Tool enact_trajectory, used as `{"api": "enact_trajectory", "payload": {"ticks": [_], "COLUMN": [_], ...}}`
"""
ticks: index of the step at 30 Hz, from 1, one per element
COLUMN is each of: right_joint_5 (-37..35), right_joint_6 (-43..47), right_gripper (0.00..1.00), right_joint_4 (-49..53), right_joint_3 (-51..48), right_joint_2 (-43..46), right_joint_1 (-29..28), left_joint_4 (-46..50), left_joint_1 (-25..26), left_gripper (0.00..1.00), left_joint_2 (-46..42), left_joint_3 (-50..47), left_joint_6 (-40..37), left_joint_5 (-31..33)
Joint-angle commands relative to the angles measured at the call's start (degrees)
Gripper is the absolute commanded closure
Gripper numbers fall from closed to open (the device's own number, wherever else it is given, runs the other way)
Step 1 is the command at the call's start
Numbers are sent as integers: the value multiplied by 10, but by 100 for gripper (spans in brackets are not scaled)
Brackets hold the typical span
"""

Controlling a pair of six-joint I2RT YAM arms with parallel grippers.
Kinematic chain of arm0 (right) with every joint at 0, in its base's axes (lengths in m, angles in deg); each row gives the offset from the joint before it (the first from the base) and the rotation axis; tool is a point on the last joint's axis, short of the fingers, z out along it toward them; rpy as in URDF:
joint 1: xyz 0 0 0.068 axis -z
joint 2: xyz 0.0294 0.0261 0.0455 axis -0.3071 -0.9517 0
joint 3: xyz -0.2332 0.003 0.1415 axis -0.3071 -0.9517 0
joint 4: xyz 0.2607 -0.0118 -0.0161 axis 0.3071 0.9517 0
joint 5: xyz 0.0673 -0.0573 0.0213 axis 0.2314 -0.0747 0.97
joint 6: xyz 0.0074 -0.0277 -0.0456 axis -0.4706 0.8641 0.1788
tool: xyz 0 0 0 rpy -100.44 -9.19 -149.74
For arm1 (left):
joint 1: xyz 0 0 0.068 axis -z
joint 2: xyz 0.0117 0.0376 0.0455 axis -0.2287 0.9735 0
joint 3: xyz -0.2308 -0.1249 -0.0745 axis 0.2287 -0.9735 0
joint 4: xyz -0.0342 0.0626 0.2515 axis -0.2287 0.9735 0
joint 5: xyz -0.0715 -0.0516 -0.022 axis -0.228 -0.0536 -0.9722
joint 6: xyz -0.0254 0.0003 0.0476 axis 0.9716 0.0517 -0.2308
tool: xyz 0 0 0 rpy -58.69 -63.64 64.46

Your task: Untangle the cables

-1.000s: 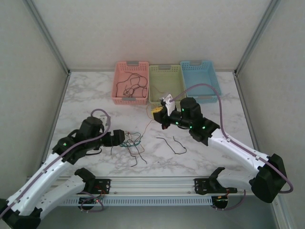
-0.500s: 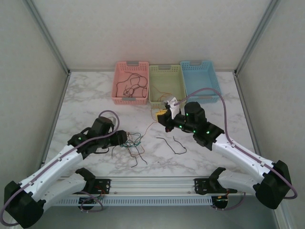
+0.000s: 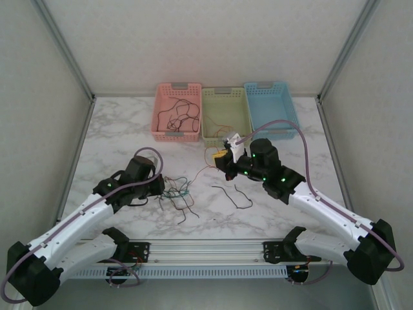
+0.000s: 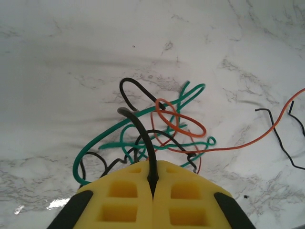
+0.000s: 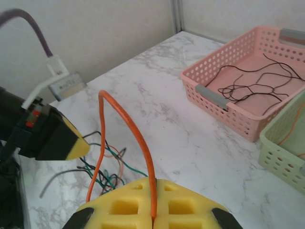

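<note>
Orange cable (image 5: 146,155) in right gripper (image 5: 153,193), black cable (image 4: 142,135) in low left gripper (image 4: 152,177)

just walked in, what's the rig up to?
Two arms are working a cable tangle on the table. The left gripper is shut on a black cable in it; the right gripper is shut on an orange cable running out of it. Black cables already lie in the pink basket.
</note>
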Motion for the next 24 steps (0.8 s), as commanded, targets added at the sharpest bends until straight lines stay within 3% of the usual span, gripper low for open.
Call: {"api": "enact_trajectory", "payload": {"ticks": [1,6,11,19,21,24], "right_joint_5": [-59,-149,-223,-317,-316,-258], "right_joint_6": [11,-5,-52,-132,-143,-155], "right_gripper": [100,100,100,100,100,100], "right_joint_4": [7,42,68,146,156,137], "right_joint_3": [19,21,-1,-21,-24,-32], "right_joint_2": [26,71,122,152,150,152], "right_joint_1": [19,66,163,305,328,345], "left_joint_4": [41,135,215,269,278,268], "left_joint_1": [-5,-5,-8,-13,-13,-12], "left_gripper": [100,100,100,100,100,100], "left_joint_2": [-6,-6,-18,-44,-50,-56], "left_joint_3": [53,159,256,316,315,298], "left_joint_6": [-19,-55,-82,-108,-111,-114], "left_joint_5": [54,129,219,267,277,256]}}
